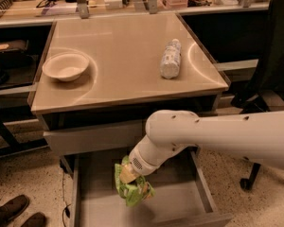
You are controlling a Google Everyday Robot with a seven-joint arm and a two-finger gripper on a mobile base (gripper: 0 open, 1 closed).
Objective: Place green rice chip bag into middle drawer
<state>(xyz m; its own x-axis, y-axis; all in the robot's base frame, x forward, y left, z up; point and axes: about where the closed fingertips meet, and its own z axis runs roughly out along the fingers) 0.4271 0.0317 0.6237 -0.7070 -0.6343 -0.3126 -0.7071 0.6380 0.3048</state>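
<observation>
One gripper (128, 178) hovers over the middle drawer (177, 197), jaws pinching the green rice chip bag (134, 194). The bag is probably light, crinkly and crushable, so a top-edge hold suits it.

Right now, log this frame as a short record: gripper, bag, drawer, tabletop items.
gripper: gripper low over the open middle drawer, shut on the green rice chip bag
bag: crumpled, hanging at the gripper; contact with the drawer floor unclear
drawer: pulled out below the table
tabletop: white bowl at view left, white bottle lying at view right
</observation>
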